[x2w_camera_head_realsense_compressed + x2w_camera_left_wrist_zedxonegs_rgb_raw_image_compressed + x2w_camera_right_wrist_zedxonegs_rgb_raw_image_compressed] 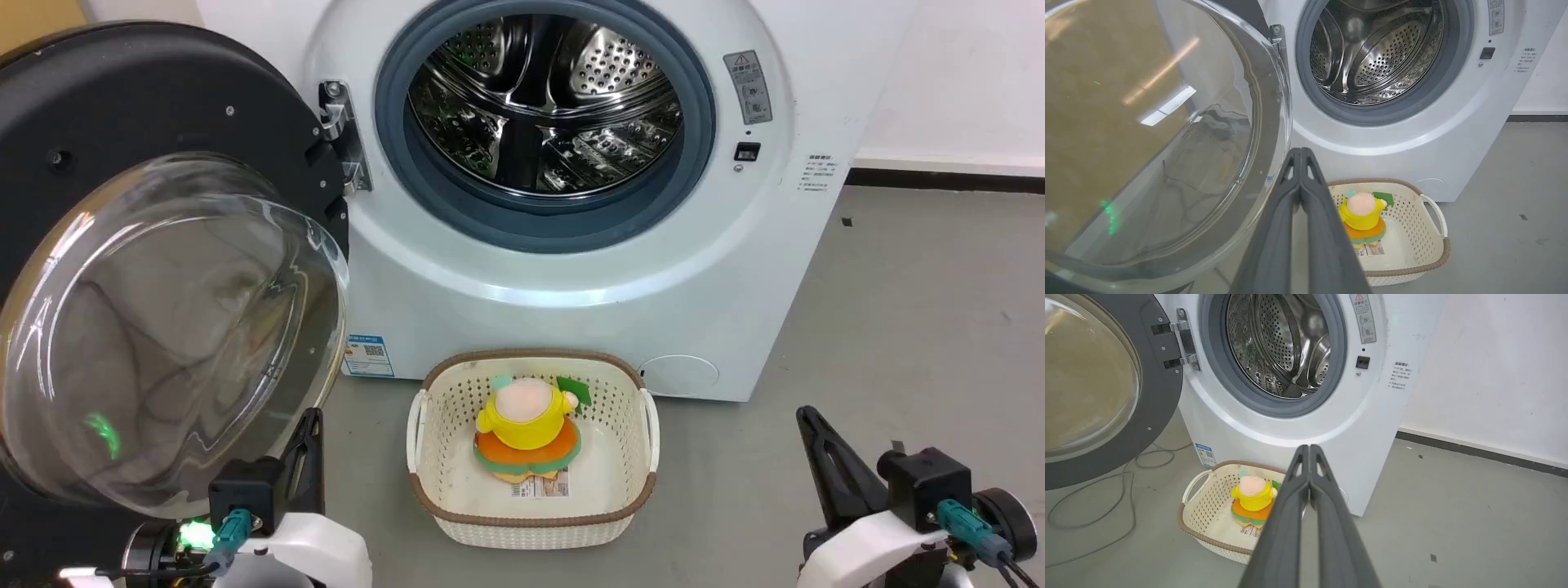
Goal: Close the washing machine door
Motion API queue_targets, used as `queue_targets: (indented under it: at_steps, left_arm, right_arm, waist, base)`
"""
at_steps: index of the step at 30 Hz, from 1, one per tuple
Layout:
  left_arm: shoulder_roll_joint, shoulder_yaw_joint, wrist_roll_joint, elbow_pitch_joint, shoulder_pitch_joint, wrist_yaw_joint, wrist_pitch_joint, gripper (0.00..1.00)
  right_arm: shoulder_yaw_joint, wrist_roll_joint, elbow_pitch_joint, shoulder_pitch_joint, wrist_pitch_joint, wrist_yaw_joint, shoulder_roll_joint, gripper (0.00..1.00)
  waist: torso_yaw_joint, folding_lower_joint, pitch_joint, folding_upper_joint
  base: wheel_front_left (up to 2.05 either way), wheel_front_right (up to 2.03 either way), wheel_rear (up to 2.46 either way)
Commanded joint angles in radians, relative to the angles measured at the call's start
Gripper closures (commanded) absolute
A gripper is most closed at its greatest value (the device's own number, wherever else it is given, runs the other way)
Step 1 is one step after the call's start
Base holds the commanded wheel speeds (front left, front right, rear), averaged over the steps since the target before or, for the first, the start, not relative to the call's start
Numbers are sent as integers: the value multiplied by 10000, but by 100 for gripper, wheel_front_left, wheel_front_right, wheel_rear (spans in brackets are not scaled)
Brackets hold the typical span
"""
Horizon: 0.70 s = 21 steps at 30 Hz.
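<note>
L gripper (1300,152) & R gripper (1309,447) are both sitting closed, empty, low over grey floor (898,327). Wide open, the washing machine door (122,106) is hanging to the left of the washing machine, basket (535,524) w/ toy (526,425) lying in front, white wall (1486,355) behind.

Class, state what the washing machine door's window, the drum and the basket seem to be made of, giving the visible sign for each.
Washing machine door: window seemingly clear glass, glossy; see-through with light reflections. Drum: polished steel, probably; mirror-bright, perforated. Basket: cream plastic, likely, matt; moulded hole grid, brown woven-look rim.
</note>
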Motion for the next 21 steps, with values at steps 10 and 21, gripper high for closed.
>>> queue_targets:
  at_steps: [10, 21]
  left_arm:
    - [0, -41, -25, 20, 10, 27, -73, 0]
    - [-1, -129, -90, -10, 33, 92, -303, 0]
  right_arm:
    - [3, 92, 39, 8, -72, 0, 0, 0]
    - [-15, 362, 115, 21, -303, 1, -9, 0]
  waist:
    - [0, 0, 2, 0]
    - [73, 0, -10, 0]
  base:
    - [0, 0, 0]
    - [0, 0, 0]
